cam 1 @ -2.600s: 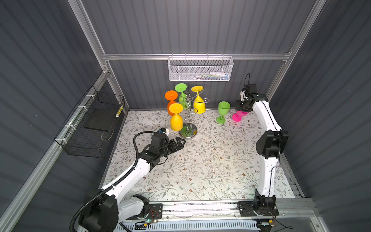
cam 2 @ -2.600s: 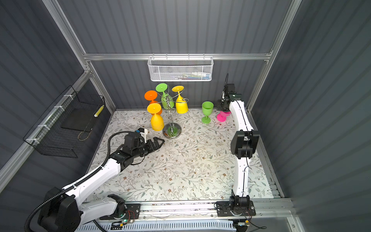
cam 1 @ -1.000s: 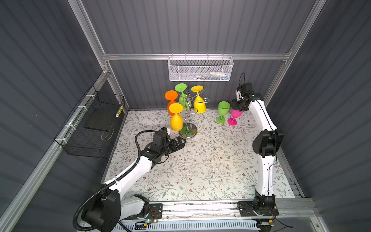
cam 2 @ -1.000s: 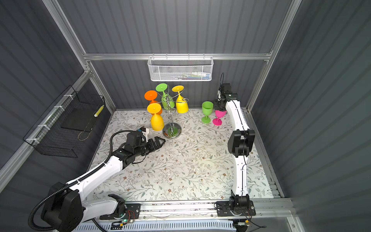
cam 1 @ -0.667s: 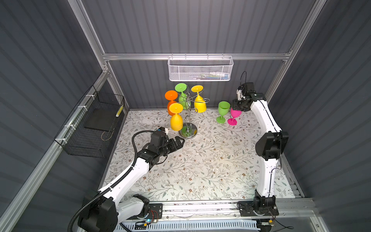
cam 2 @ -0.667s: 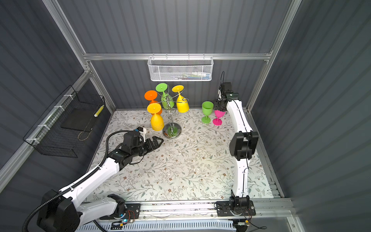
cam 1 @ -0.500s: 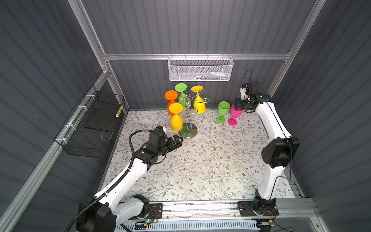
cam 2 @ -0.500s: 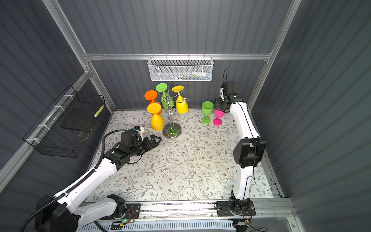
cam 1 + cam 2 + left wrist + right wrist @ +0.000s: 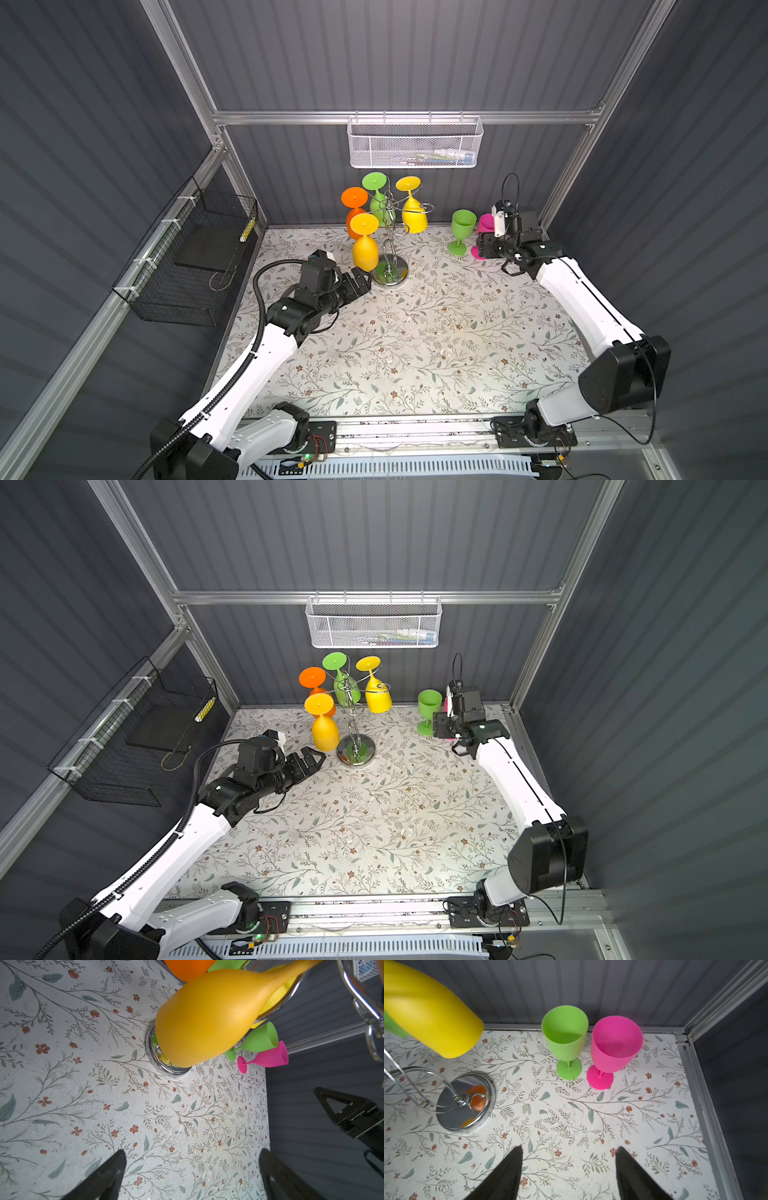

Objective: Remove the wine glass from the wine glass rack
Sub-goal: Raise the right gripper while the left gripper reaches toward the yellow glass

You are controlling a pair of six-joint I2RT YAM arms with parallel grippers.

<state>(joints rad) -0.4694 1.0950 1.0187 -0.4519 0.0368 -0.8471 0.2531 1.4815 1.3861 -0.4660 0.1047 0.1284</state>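
Right wrist: pink glass (image 9: pixel 615 1047) near wall (image 9: pixel 612 991)

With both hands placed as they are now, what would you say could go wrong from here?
1. The open right hand sits close to the upright pink glass, which stands right beside the green glass; a careless sweep could topple both.
2. The open left hand is near the amber glass hanging low on the wine glass rack; pushing it sideways might tip the whole loaded rack.
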